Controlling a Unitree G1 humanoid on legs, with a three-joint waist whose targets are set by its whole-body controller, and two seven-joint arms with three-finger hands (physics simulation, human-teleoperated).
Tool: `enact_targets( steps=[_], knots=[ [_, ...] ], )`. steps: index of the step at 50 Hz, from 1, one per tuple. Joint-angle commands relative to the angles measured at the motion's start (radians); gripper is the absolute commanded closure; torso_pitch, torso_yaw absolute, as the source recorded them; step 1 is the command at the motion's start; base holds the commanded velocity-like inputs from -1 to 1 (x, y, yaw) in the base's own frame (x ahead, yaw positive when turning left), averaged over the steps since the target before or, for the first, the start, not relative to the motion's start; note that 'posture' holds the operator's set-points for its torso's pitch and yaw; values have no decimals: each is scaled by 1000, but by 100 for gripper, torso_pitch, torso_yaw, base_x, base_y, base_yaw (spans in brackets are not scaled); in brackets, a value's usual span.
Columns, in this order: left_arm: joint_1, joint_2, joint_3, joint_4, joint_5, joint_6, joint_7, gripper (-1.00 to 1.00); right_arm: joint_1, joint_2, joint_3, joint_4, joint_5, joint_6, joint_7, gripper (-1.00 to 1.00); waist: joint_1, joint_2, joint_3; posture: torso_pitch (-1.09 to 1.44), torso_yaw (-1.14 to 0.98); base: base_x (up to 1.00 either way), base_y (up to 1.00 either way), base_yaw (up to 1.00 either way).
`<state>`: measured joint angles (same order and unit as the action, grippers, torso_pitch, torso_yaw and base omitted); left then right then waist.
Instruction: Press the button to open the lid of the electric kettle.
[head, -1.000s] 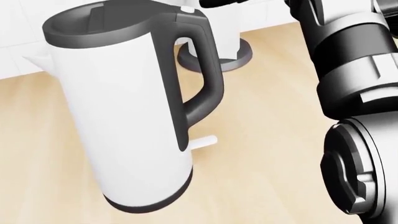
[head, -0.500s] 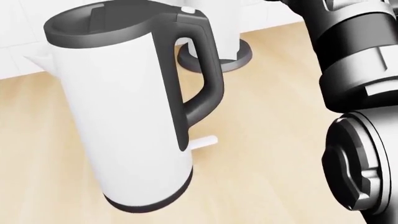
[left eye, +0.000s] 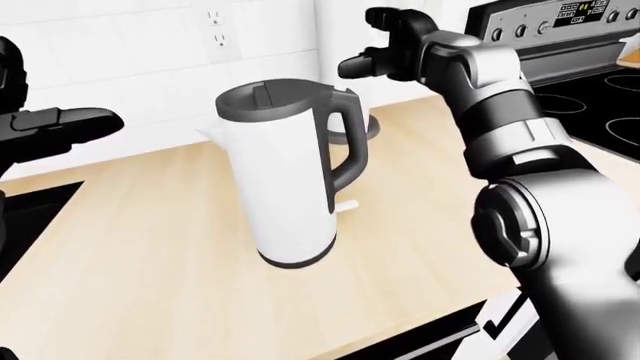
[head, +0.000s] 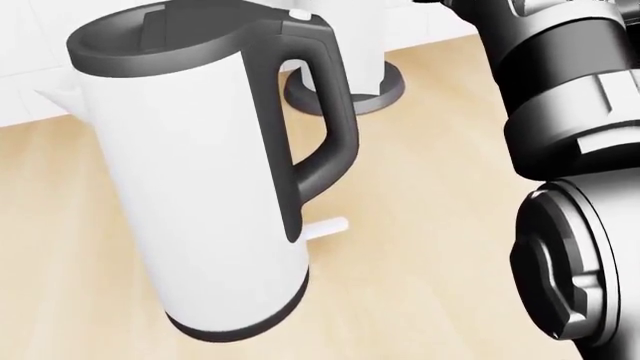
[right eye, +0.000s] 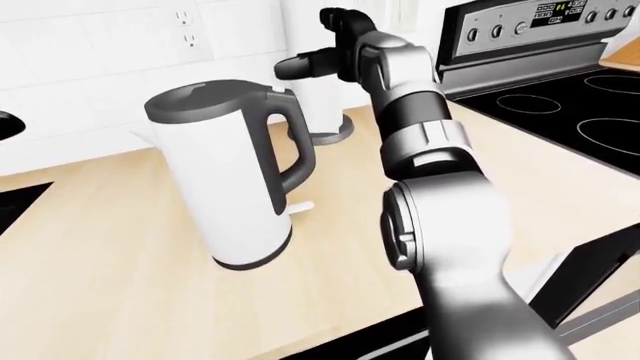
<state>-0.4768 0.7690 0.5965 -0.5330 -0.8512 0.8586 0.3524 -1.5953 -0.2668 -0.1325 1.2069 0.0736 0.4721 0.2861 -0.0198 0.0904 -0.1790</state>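
Observation:
The electric kettle (left eye: 290, 180) is white with a dark grey lid and handle and stands upright on the wooden counter (left eye: 150, 262). Its lid lies flat on top. A small white button (head: 300, 15) sits at the top of the handle. My right hand (left eye: 365, 45) is raised above and to the right of the handle, fingers spread, touching nothing. It also shows in the right-eye view (right eye: 315, 52). My left hand (left eye: 65, 124) hovers at the left edge, well left of the kettle, fingers stretched out and empty.
A white appliance on a round grey base (head: 345, 90) stands just behind the kettle. A black stove (right eye: 560, 97) lies to the right, a dark sink (left eye: 20, 217) to the left. A wall outlet (left eye: 225, 30) is above. The counter's edge (left eye: 420, 330) runs along the bottom.
In the head view my right forearm has shifted slightly and the hand's dark tip has left the top edge. The kettle has not moved.

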Motion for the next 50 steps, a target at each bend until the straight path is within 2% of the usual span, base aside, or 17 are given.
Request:
enact_targets(
  steps=[1, 21, 50],
  knots=[
    [-22, 20, 16, -12, 2, -25, 1, -100, -40, -5, -1, -41, 4, -27, 4, -100, 0, 3, -16, -31, 0, 0, 0, 0],
    [-19, 23, 17, -12, -2, -27, 3, -100, -30, 15, 7, -53, -2, -25, 28, -100, 0, 6, -16, -31, 0, 0, 0, 0],
    [-16, 25, 21, -18, -10, -22, 8, -100, 86, 9, 25, -91, -71, -43, 30, -100, 12, 0, -27, -31, 0, 0, 0, 0]
  ],
)
